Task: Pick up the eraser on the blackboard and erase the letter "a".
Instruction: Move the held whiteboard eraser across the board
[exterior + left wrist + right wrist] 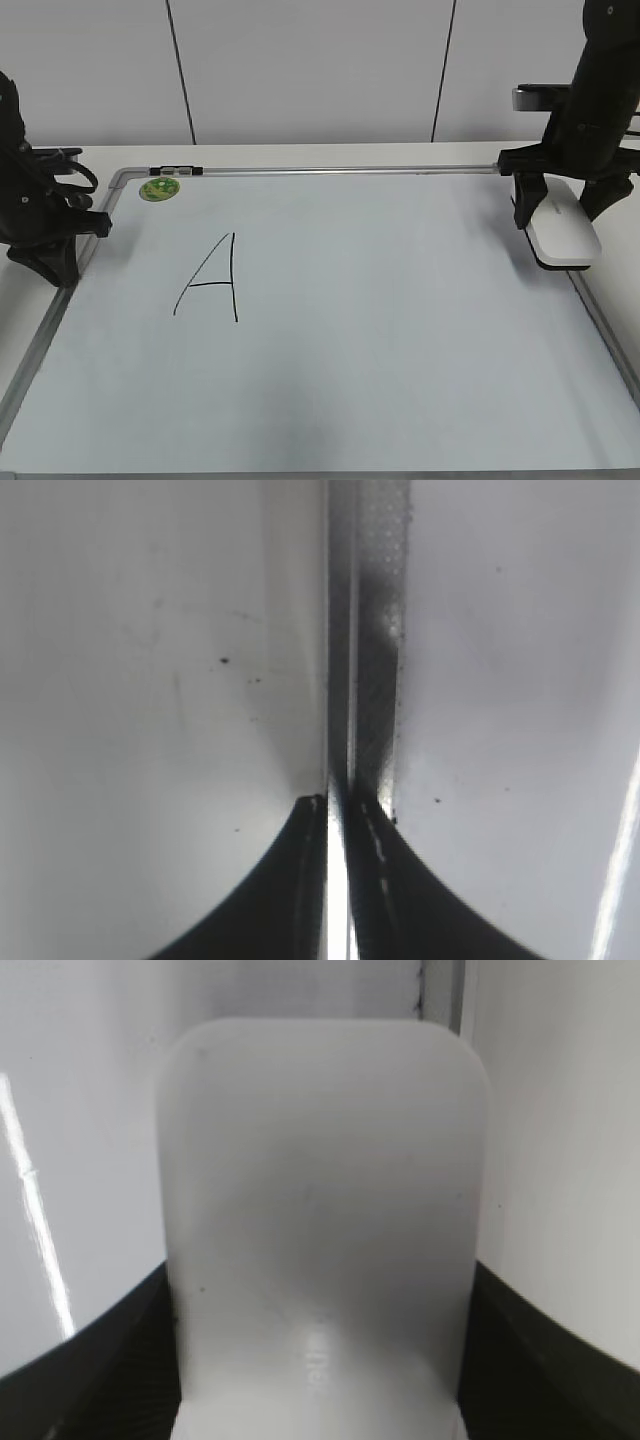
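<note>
Straddling the eraser [563, 235], the right end effector [566, 205] stands at the right edge of the blackboard [400, 350], one finger on each long side of the white block. In the right wrist view the eraser [320, 1220] fills the gap between the two dark fingers and appears to touch both, so I judge the grip closed on it, though whether it is lifted off the surface cannot be told. Its long axis runs from the end effector toward the near edge of the board. The only writing visible is the large capital A [212, 278], well apart to the left; no small cursive "a" shows. The left end effector [340, 880] is pressed together with nothing between its fingers, at the board's left frame.
</note>
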You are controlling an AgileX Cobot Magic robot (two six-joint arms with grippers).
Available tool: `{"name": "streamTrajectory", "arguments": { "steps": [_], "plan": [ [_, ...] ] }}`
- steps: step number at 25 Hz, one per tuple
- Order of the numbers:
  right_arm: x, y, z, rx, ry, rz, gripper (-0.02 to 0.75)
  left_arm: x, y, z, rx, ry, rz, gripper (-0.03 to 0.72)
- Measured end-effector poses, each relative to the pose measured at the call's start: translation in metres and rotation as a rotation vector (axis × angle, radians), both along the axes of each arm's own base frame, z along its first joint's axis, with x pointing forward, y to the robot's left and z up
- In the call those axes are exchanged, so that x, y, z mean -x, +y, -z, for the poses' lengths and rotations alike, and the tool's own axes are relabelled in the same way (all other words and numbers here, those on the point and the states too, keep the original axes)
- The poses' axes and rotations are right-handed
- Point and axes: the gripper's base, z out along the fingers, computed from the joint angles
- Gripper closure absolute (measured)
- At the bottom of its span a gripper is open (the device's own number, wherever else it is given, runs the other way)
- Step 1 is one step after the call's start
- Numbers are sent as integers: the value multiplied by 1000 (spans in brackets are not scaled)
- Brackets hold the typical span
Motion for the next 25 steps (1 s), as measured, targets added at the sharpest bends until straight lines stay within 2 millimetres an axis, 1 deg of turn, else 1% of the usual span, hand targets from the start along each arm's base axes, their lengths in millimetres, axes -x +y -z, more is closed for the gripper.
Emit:
{"name": "streamTrajectory", "arguments": {
  "steps": [13, 15, 19, 20, 22, 25],
  "plan": [
    [0, -1, 0, 6, -2, -2, 207, 0, 0, 0, 0, 0, 0, 648],
    [-1, -1, 4, 7, 7, -2, 207, 0, 0, 0, 0, 0, 0, 648],
    [-4, 0, 21, 9, 46, -4, 207, 0, 0, 0, 0, 0, 0, 648],
    [-4, 0, 22, 10, 49, -4, 207, 0, 0, 0, 0, 0, 0, 648],
    [-6, -2, 32, 11, 66, -4, 207, 0, 0, 0, 0, 0, 0, 648],
    [-7, -8, 37, 11, 76, 7, 207, 0, 0, 0, 0, 0, 0, 648]
  ]
}}
